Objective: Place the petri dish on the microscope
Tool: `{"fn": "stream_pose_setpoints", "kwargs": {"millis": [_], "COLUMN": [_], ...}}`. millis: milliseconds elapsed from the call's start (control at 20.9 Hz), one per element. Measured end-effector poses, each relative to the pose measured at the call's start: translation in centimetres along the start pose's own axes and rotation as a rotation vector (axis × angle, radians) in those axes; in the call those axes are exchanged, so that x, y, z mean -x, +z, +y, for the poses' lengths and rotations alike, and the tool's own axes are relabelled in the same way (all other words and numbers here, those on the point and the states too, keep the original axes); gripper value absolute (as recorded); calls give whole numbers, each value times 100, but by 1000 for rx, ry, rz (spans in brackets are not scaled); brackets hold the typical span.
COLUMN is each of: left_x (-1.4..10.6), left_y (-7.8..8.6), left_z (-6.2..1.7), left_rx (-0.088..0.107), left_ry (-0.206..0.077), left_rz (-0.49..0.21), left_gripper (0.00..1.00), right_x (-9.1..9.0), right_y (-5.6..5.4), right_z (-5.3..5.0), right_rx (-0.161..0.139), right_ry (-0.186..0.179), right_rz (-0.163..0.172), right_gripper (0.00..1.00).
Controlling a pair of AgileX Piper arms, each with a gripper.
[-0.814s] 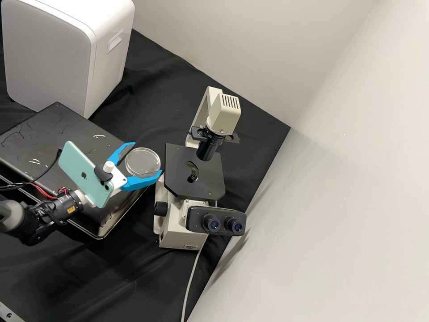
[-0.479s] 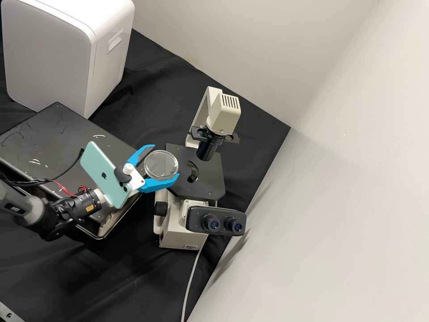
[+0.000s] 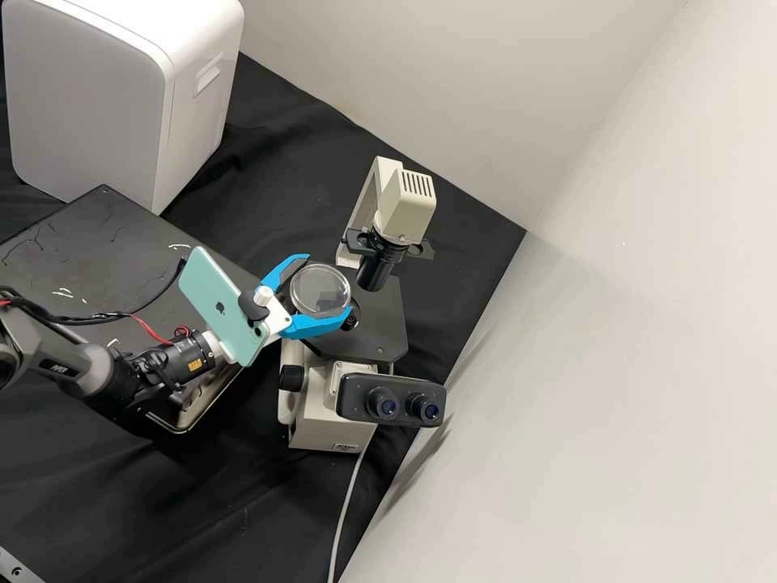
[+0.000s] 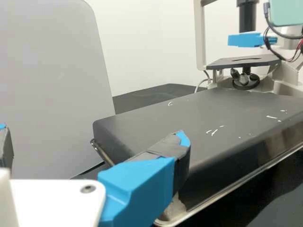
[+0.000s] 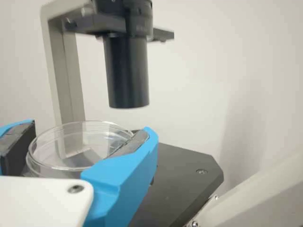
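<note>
The clear round petri dish point(image 3: 320, 289) point(image 5: 78, 142) sits level between the blue fingers of my right gripper point(image 3: 324, 287) point(image 5: 87, 132), which is shut on its rim. It hangs just above the left part of the microscope's black stage point(image 3: 380, 324) point(image 5: 184, 175), close to the dark condenser tube point(image 3: 374, 271) point(image 5: 127, 71). The beige microscope point(image 3: 356, 380) stands mid-bench with its eyepieces toward the front. My left gripper point(image 4: 92, 142) is open, holding nothing, low beside the black tray point(image 4: 213, 132). In the left wrist view the right gripper point(image 4: 246, 39) shows far off over the stage point(image 4: 244, 61).
A large white appliance point(image 3: 113, 89) stands at the back left. A black metal tray point(image 3: 89, 243) lies left of the microscope, under the right arm. A pale wall panel closes the bench's right side. A grey cable point(image 3: 344, 510) runs from the microscope toward the front.
My right gripper has carried the petri dish rightward, from over the tray's edge to above the microscope stage, near the condenser tube.
</note>
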Motion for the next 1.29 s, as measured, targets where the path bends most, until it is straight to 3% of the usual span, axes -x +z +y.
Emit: {"fn": "stream_pose_setpoints", "kwargs": {"millis": [96, 287, 383, 574, 814, 1053, 1292], "left_x": [0, -2, -5, -10, -24, -29, -29], "left_y": [0, 3, 5, 4, -9, -9, -9], "left_z": [0, -6, -15, -9, -21, -18, -18], "left_rx": [0, 19, 17, 17, 30, 37, 39], "left_ry": [0, -3, -6, -2, -6, -3, -3], "left_rz": [0, -1, 0, -3, 8, 5, 5], "left_gripper": [100, 100, 100, 100, 100, 100, 100], "right_x": [-48, -162, -210, -291, -371, -409, -450], "right_y": [25, 74, 97, 120, 149, 156, 244], "right_z": [-36, -154, -212, -276, -313, -290, -291], "right_rx": [-1, -5, 8, 30, 55, 58, 65], "right_ry": [-15, -62, -79, -85, -86, -75, -74], "right_rz": [-14, -49, -60, -59, -58, -56, -79], "right_gripper": [0, 0, 0, 0, 0, 0, 0]}}
